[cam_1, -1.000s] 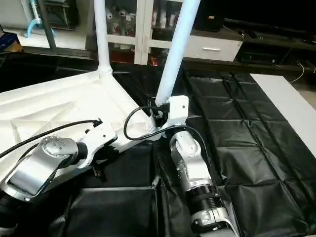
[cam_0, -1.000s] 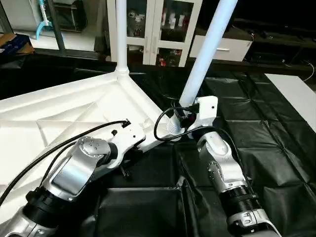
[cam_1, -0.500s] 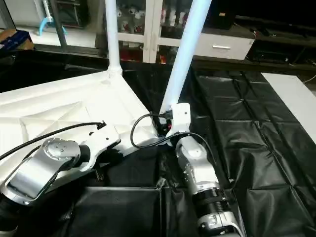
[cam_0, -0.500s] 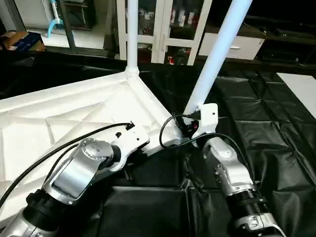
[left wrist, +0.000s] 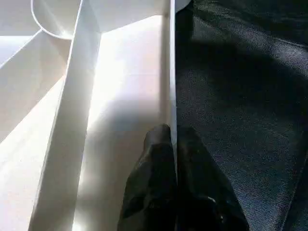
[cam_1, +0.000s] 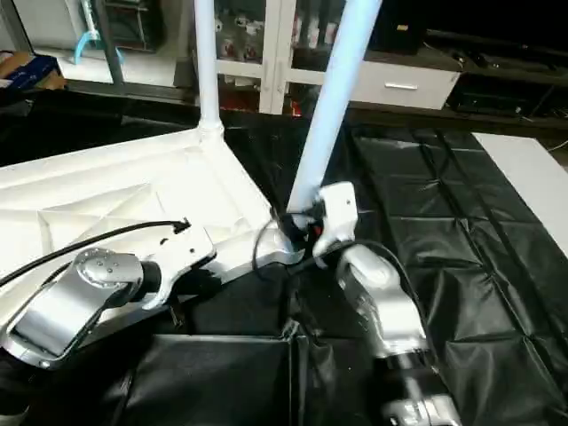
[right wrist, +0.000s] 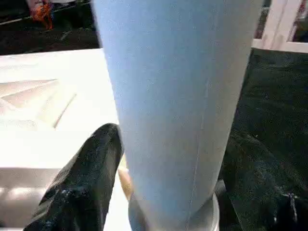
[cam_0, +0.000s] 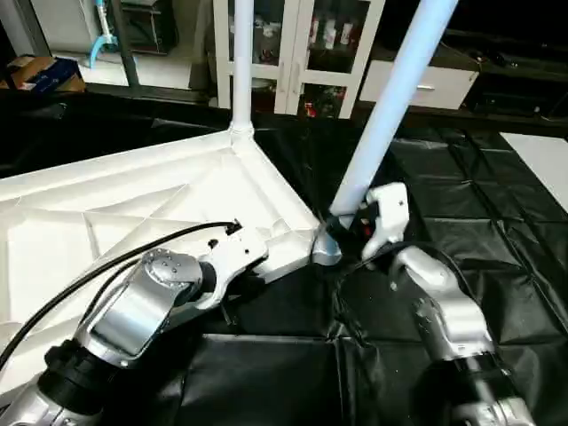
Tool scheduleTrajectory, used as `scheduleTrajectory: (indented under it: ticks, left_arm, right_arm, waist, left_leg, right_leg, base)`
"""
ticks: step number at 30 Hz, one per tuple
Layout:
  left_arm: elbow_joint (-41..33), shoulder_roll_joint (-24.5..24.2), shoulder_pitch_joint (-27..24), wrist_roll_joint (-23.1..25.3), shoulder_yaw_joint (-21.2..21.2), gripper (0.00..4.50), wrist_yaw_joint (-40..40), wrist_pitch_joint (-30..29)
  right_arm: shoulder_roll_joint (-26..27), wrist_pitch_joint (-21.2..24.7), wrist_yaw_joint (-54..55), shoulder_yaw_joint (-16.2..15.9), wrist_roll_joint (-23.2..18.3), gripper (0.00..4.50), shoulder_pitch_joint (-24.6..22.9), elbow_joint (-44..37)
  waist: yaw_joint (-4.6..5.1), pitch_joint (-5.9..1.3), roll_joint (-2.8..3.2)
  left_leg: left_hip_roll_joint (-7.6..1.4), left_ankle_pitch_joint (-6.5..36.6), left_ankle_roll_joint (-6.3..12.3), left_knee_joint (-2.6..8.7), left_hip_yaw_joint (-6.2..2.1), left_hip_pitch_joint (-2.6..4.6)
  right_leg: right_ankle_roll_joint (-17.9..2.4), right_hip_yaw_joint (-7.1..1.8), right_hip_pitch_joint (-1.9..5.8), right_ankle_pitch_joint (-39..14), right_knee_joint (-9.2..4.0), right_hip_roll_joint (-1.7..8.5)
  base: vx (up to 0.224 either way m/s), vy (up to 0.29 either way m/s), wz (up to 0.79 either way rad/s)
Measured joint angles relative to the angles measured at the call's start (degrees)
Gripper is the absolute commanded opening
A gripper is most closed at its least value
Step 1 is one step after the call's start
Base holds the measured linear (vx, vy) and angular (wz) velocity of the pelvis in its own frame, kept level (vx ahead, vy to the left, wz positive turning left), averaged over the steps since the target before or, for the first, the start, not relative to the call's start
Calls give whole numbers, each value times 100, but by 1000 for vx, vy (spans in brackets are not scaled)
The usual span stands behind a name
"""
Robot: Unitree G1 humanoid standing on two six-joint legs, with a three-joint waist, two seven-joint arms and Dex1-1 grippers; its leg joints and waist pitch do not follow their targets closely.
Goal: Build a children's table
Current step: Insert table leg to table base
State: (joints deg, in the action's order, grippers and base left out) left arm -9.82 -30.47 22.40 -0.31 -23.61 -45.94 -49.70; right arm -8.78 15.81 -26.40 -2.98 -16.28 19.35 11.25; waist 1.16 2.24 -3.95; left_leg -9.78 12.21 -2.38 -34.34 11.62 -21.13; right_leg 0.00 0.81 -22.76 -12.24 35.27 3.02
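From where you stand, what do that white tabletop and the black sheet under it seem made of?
The tabletop looks like moulded plastic: smooth, slightly glossy, with thin raised ribs. The black sheet seems a thin plastic film or coated fabric: it wrinkles and shines along its creases.

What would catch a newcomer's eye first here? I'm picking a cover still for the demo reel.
The leaning pale leg rising from the tabletop's near corner, with the right gripper straddling its base, one finger on each side. Behind it a second leg stands straight up in the far corner. Lower left, the left gripper pinches the top's thin rim over black sheeting.
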Motion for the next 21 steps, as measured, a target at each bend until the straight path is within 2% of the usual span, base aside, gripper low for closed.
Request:
scheduleTrajectory:
  ticks: [6,16,21]
  left_arm:
    - [48,-9,26,-13,-18,0,-23,35]
    - [125,-29,51,-13,-37,0,-60,123]
    - [182,-80,57,-57,-40,0,-144,242]
  right_arm:
    - [-186,218,-207,14,-145,315,-159,-423]
    - [-421,424,-403,42,-232,315,-179,-667]
    - [-698,635,-821,116,-516,315,-279,-932]
  waist:
    - [-8,-1,-1]
    - [-7,-1,0]
    - [-23,-1,-1]
  left_leg:
    - [-1,-2,3,-3,0,3]
    - [-2,-2,3,-14,-3,5]
    - [-2,-15,25,-15,-4,5]
  right_leg:
    - [0,1,3,0,2,0]
    - [-1,1,7,1,12,0]
    - [-1,2,8,1,13,0]
  base:
    - [0,0,0]
    - [0,0,0]
    - [0,0,0]
